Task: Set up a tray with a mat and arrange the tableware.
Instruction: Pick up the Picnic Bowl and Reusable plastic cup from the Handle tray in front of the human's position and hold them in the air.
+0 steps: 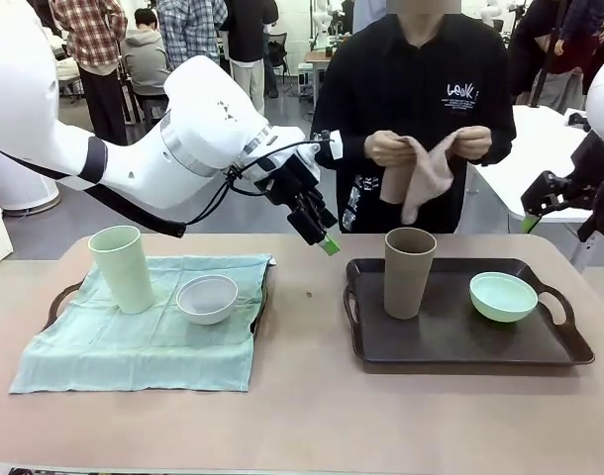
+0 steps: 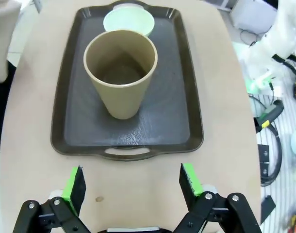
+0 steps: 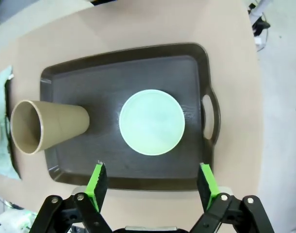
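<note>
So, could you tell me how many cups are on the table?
2. The pale green cup stands on the green mat, left; the tan cup on the dark tray, right.

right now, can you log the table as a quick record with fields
left tray: under a green mat
on mat: pale green cup, white bowl
right tray: bare
on it: brown cup, mint bowl
person: holds a tan cloth in both hands
left gripper: open, empty, above the table between the trays
right gripper: open, empty, raised at the right
</note>
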You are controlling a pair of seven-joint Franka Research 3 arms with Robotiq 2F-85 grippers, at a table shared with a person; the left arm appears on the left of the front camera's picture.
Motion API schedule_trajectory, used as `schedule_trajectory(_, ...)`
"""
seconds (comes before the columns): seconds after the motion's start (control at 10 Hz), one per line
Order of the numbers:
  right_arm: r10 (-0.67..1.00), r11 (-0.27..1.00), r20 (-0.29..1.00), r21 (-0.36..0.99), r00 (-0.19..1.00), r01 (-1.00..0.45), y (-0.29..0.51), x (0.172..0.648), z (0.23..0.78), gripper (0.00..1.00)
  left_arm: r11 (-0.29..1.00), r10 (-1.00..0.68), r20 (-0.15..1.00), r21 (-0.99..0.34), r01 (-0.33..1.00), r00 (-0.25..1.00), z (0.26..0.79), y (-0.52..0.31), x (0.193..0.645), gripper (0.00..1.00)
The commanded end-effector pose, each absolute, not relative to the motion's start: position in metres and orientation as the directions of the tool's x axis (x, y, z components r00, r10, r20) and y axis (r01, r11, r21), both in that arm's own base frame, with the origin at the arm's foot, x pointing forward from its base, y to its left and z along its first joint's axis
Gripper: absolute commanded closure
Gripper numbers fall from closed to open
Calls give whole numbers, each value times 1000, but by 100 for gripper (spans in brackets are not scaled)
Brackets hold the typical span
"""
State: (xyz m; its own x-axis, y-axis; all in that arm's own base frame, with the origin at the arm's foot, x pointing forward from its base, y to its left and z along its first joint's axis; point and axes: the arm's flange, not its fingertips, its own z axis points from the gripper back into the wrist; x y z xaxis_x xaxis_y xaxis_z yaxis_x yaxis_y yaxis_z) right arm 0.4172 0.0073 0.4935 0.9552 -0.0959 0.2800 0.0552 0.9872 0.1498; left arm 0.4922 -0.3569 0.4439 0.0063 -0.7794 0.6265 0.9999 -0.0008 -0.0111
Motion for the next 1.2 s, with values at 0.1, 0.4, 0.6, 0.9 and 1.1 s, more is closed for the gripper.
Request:
schedule_trajectory(0.1, -105, 992, 234, 89, 966, 86, 10, 440, 467, 5, -131, -755, 649, -4, 991, -97, 415, -362, 501, 0)
schedule_trajectory(0.4, -122, 990, 229, 96, 966, 103, 10, 452, 451, 5, -45, -674, 737, 29, 999, -52, 381, -381, 515, 0)
schedule_trajectory(0.6, -89, 992, 210, 110, 974, 67, 6, 438, 453, 5, -140, -750, 655, -21, 990, -92, 401, -372, 499, 0)
schedule_trajectory(0.9, -92, 994, 205, 76, 974, 78, 1, 461, 435, 5, -129, -713, 697, -22, 991, -78, 380, -388, 510, 0)
schedule_trajectory(1.1, -85, 996, 218, 46, 972, 76, -7, 477, 420, 5, -150, -680, 726, -4, 989, -100, 371, -402, 520, 0)
